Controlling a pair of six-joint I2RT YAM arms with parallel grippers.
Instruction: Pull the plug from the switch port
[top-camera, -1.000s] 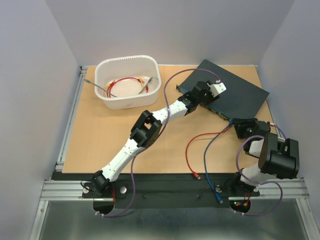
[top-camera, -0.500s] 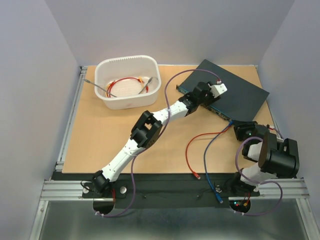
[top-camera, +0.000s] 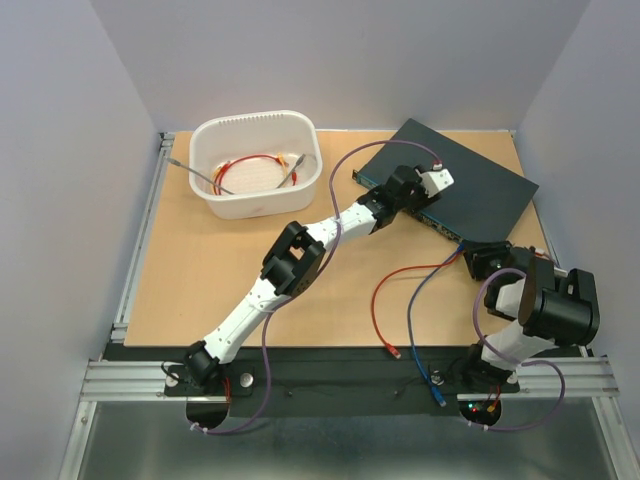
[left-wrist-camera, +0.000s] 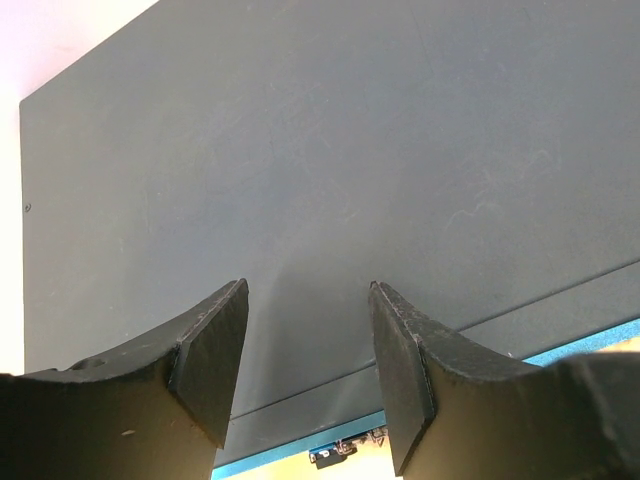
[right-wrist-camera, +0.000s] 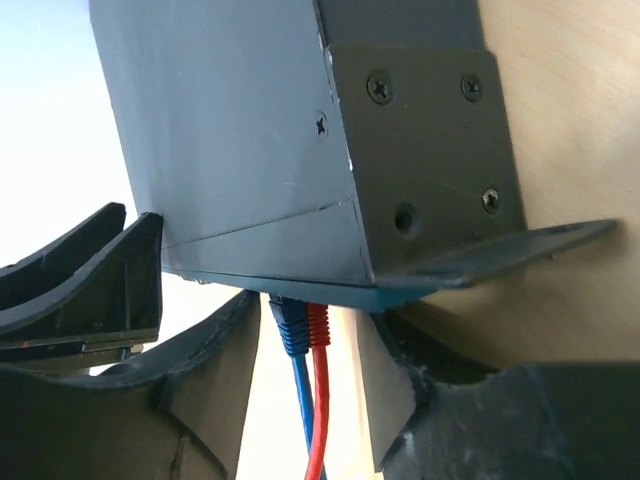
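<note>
The switch (top-camera: 480, 180) is a flat dark blue-grey box at the back right of the table. My left gripper (top-camera: 418, 192) rests open on its top near the port edge. In the left wrist view the two fingers (left-wrist-camera: 215, 350) stand apart on the bare lid (left-wrist-camera: 350, 150). My right gripper (top-camera: 478, 255) is at the port edge by the near right corner. In the right wrist view a blue plug (right-wrist-camera: 290, 325) and a red plug (right-wrist-camera: 318, 325) sit side by side in the switch (right-wrist-camera: 230, 130). The right gripper (right-wrist-camera: 305, 370) is open around both, with a gap beside the red one.
A white tub (top-camera: 212, 195) at the back left holds a red cable and metal tools. A red cable (top-camera: 376, 305) and a blue cable (top-camera: 412, 310) trail from the ports to the near table edge. The switch's mounting bracket (right-wrist-camera: 430, 150) lies on the wood. Walls close in on three sides.
The right gripper has moved a little left and closer to the port edge, and its jaws have narrowed slightly. The left arm has stayed put.
</note>
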